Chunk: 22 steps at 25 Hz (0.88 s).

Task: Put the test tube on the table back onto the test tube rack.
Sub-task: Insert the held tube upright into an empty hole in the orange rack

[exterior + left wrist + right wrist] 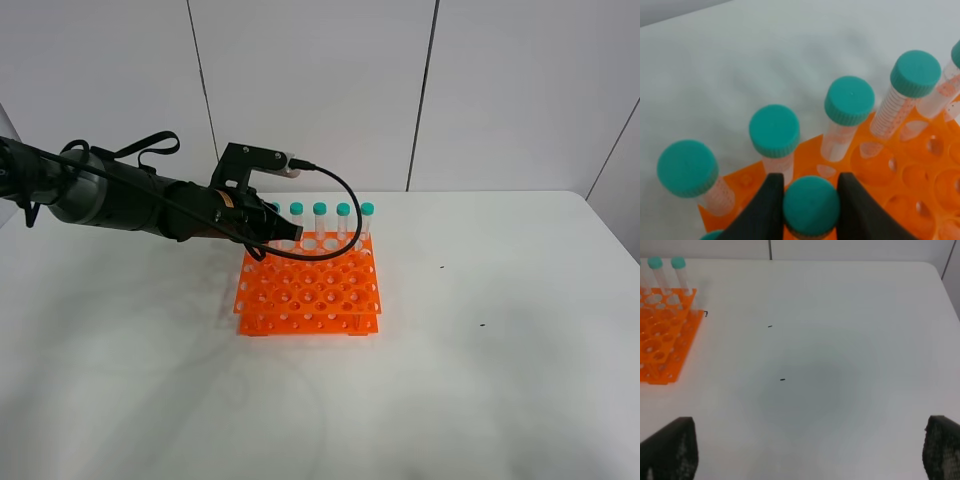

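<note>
Left tool [811,200] was clamped on the teal cap of a test tube [811,206], one black finger [765,210] on each side of it, over the far left corner of the orange test tube rack [308,290]. Just beyond that held tube, a row of capped tubes [849,101] stood upright along the rack's far edge, the nearest caps close beside the fingers. Most of the rack's holes toward its near edge were unfilled. Right tool [810,452] hung wide open with nothing between its dark fingers [671,450], above bare white tabletop [840,340] well to the right of the rack. From the high camera, the tabletop lay open on the rack's near side and right, out to its rounded far right corner; the left arm [120,200] crossed over the left side.
</note>
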Each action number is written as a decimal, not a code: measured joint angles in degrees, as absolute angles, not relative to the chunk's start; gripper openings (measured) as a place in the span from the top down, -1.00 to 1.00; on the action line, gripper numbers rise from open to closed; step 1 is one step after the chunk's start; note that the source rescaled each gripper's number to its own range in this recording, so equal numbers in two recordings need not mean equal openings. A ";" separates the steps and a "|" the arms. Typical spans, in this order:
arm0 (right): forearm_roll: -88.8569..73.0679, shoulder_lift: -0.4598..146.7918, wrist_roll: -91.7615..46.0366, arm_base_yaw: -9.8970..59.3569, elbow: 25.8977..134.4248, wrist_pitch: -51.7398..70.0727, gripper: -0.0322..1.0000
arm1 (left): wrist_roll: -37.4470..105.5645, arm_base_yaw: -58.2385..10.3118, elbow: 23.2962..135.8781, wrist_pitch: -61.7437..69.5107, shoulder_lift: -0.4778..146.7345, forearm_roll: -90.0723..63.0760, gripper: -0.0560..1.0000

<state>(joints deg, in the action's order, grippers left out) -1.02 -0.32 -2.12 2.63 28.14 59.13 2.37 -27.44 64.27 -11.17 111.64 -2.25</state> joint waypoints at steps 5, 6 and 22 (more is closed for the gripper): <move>-1.02 -0.32 -2.12 2.63 28.14 59.13 -1.00 | 2.32 -27.44 64.27 -11.36 111.64 -2.25 0.89; -1.02 -0.32 -2.12 2.63 28.14 59.13 -1.00 | 2.32 -27.44 64.27 -11.36 111.64 -2.25 0.89; -1.02 -0.32 -2.12 2.63 28.14 59.13 -1.00 | 2.01 -27.51 64.27 -11.47 111.64 -2.31 0.30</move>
